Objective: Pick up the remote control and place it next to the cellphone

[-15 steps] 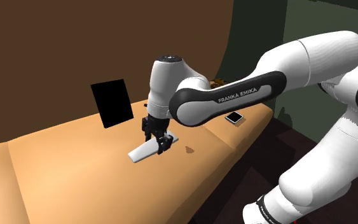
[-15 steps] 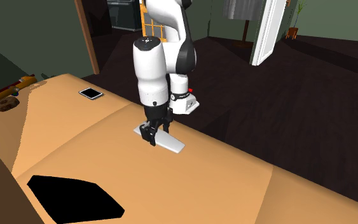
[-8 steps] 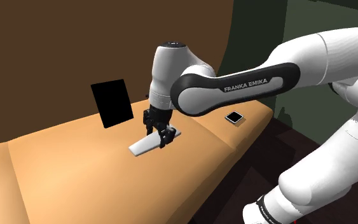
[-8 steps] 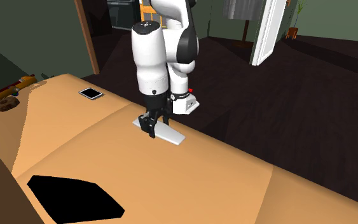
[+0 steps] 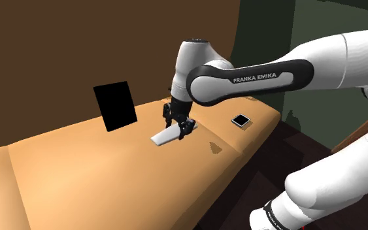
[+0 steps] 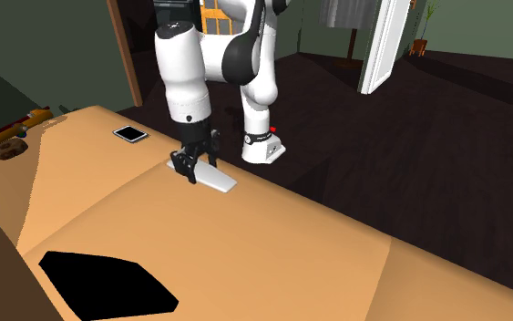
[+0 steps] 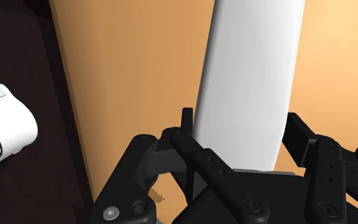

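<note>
A: Shoulder view?
B: Black gripper (image 5: 179, 128) clamped on one end of the white remote (image 5: 165, 136). A shadow (image 5: 213, 147) sits apart from it on the tan seat (image 5: 78, 170), so I judge the remote lifted. The phone (image 5: 242, 121) lies flat near the seat's far corner, apart from the remote.
A: Pick done, then?
B: Looks so. Placing isn't.
A: Second exterior view?
B: Same read. The gripper (image 6: 193, 168) points down, with the remote (image 6: 214, 179) sticking out sideways from it near the seat's (image 6: 272, 255) front edge. The phone (image 6: 130, 134) is further toward that view's left, with a clear gap between them.
A: Wrist view?
B: Fingers (image 7: 185, 133) press both sides of the remote (image 7: 254, 76), seat (image 7: 126, 76) below. Grip looks firm.
A: What's left?
B: Carry it over to the phone, lower it beside the phone, let go. Roughly halfway, I'd say.
</note>
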You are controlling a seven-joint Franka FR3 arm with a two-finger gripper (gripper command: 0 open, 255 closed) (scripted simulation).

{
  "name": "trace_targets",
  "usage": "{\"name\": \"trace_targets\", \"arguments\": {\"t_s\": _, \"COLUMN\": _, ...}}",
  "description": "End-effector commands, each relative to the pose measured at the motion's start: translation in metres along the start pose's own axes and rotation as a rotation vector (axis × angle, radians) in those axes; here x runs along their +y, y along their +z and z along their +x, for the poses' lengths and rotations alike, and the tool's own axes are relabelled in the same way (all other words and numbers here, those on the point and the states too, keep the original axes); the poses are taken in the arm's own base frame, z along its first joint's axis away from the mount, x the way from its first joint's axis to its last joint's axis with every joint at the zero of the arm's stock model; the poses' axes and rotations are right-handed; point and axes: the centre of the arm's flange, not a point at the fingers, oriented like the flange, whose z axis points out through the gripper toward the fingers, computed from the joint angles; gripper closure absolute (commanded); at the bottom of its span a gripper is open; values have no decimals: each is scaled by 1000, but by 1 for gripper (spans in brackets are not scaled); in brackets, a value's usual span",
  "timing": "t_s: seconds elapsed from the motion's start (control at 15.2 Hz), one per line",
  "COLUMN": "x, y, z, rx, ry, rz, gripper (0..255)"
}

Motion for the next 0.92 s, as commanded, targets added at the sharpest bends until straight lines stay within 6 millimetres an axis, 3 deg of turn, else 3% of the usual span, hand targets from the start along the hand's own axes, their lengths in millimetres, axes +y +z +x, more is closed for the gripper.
{"name": "trace_targets", "arguments": {"t_s": 0.0, "x": -2, "y": -2, "z": 26, "rx": -1, "ry": -3, "rz": 0, "gripper": 255}}
{"name": "trace_targets", "arguments": {"t_s": 0.86, "x": -20, "y": -5, "z": 196, "rx": -1, "ry": -3, "rz": 0, "gripper": 255}}
